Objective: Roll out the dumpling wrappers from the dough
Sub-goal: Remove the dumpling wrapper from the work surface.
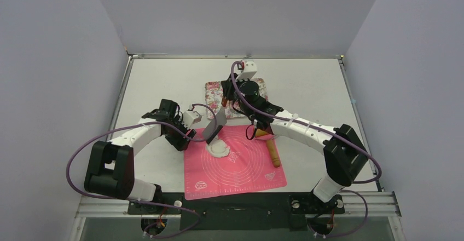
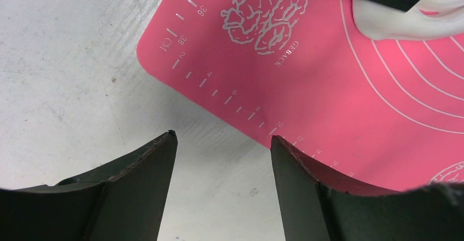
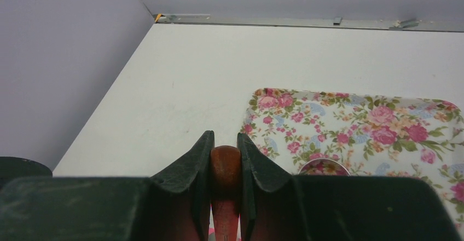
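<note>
White tabletop (image 1: 306,82) bears the pink mat (image 1: 241,170) where the dough (image 1: 219,149) lies under a scraper (image 1: 214,126) clamped in the right hand (image 3: 224,147), left hand (image 2: 223,138) open and empty; best, I judge, to keep that scraper shallow.

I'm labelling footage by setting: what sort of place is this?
Probably a lab robot test cell set up for dough work, not a real kitchen: bare walls box in a white table, with a pink pastry mat, dough and a wooden rolling pin on it.
</note>
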Available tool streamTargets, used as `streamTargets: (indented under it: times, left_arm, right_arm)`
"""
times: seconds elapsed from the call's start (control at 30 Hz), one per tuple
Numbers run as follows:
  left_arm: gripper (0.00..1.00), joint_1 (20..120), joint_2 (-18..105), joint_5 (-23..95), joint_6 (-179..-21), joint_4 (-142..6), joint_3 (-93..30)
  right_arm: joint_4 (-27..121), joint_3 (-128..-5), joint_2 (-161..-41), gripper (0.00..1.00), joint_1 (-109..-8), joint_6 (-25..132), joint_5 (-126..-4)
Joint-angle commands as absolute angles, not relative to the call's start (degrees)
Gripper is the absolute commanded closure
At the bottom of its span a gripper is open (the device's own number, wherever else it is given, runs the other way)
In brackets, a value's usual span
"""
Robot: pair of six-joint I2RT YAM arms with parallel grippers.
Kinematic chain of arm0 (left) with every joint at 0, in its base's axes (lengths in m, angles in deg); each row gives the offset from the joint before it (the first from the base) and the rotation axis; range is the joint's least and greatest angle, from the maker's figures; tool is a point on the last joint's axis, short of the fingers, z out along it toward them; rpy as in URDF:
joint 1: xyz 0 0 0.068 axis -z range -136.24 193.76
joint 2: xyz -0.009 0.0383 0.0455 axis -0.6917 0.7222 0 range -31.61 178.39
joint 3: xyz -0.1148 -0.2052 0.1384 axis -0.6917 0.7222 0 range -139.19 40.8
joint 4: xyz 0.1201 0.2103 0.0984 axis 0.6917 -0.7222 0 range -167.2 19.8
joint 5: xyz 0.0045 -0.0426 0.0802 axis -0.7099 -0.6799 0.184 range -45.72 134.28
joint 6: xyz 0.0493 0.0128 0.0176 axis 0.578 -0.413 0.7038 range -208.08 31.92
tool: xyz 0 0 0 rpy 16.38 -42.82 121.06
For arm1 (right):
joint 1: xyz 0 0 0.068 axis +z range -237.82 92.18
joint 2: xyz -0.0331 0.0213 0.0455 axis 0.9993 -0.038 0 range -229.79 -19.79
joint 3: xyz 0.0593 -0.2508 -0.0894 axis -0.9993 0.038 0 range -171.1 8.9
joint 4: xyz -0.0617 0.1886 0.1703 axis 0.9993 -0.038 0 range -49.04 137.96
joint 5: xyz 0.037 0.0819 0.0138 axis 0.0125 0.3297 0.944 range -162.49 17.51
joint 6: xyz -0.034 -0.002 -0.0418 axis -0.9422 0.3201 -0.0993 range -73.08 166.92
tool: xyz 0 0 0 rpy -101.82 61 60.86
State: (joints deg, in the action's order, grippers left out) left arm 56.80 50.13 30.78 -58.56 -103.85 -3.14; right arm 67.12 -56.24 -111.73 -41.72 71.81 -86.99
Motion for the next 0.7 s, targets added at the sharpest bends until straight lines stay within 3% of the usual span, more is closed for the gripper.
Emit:
streamTargets:
  times: [0.0, 0.4, 0.67]
  left_arm:
    - [0.38, 56.9, 48.1, 29.9, -57.8, -104.0, -4.0]
    - [0.38, 52.0, 45.6, 21.5, -56.6, -108.0, -7.8]
    - [0.38, 52.2, 44.1, 18.5, -56.2, -109.8, -10.0]
  right_arm:
    - [69.6, -61.2, -112.6, 1.00, -40.0, 73.4, -86.1]
    - [67.7, -58.3, -101.6, 1.00, -42.8, 71.1, -86.2]
    - [69.7, -49.8, -94.5, 1.00, -54.1, 71.8, -70.0]
